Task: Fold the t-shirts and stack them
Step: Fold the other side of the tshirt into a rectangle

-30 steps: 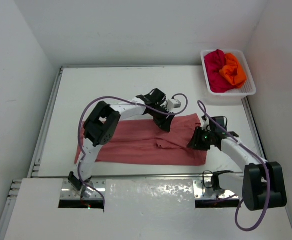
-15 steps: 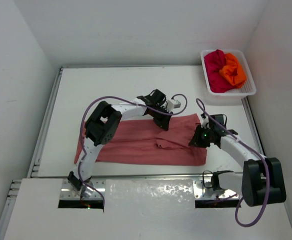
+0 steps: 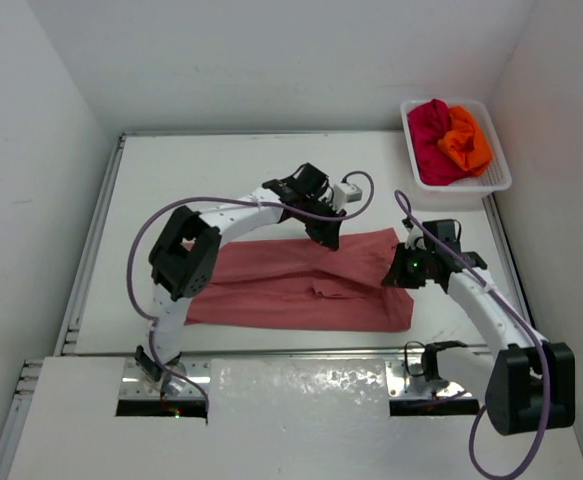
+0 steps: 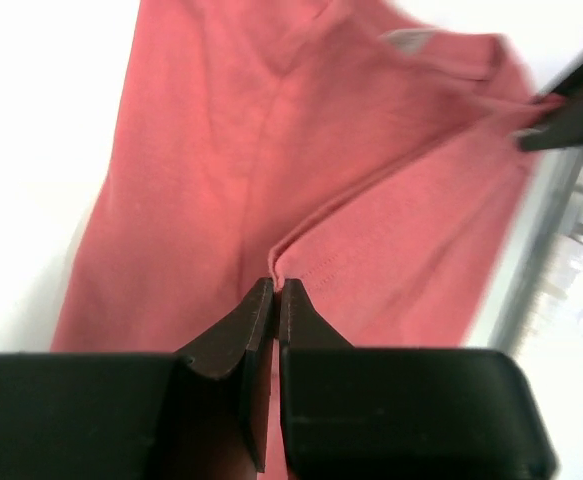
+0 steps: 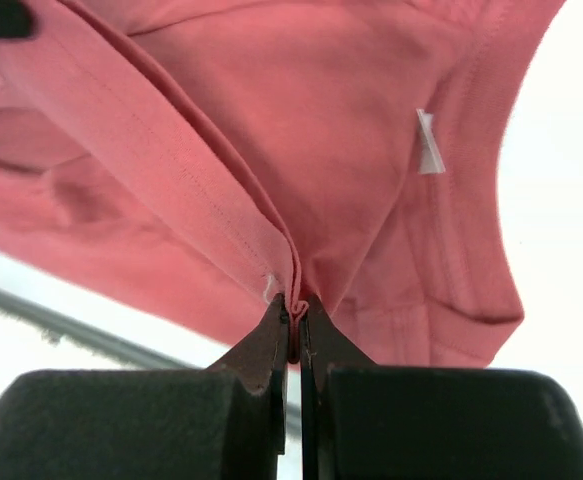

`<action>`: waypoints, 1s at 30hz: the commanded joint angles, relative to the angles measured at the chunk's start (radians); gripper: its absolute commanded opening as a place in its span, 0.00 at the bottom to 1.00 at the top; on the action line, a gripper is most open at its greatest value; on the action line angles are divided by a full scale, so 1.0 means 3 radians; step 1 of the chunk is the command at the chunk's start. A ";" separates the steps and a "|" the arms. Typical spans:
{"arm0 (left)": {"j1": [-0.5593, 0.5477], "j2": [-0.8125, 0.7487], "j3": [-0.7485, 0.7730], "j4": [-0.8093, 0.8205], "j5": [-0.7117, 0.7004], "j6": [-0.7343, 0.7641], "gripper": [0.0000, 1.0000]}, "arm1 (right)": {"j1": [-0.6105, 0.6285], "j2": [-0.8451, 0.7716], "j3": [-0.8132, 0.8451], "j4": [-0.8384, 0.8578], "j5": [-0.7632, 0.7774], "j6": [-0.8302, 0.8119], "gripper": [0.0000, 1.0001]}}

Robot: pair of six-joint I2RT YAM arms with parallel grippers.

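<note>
A salmon-pink t-shirt (image 3: 291, 285) lies in a long folded band across the table's near half. My left gripper (image 3: 329, 238) is at its far edge near the middle, shut on a hem fold of the pink t-shirt (image 4: 271, 160). My right gripper (image 3: 399, 274) is at the shirt's right end, shut on a pinched fold of the pink cloth (image 5: 301, 140) beside the collar tag. A crimson t-shirt (image 3: 431, 140) and an orange t-shirt (image 3: 466, 140) lie crumpled in the basket.
The white mesh basket (image 3: 499, 180) stands at the far right corner of the table. White walls close in on the left, back and right. A metal rail (image 3: 301, 355) runs along the table's near edge.
Both grippers have shut on the pink t-shirt. The left arm has shifted slightly toward the far side, and the shirt's left end has pulled in to the right.
</note>
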 commanded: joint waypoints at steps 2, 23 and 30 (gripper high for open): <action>-0.0022 -0.0413 -0.0271 -0.0024 0.0204 0.0024 0.00 | 0.0008 -0.0084 0.0198 -0.0449 -0.0165 -0.0110 0.00; 0.0310 -0.0229 -0.0557 0.0589 -0.0379 -0.0609 0.00 | 0.0065 0.1694 0.1174 0.0594 0.0213 -0.0268 0.00; 0.0300 -0.0163 -0.0660 0.0743 -0.0476 -0.0697 0.00 | 0.0060 0.2089 0.1431 0.0634 0.0398 -0.0375 0.00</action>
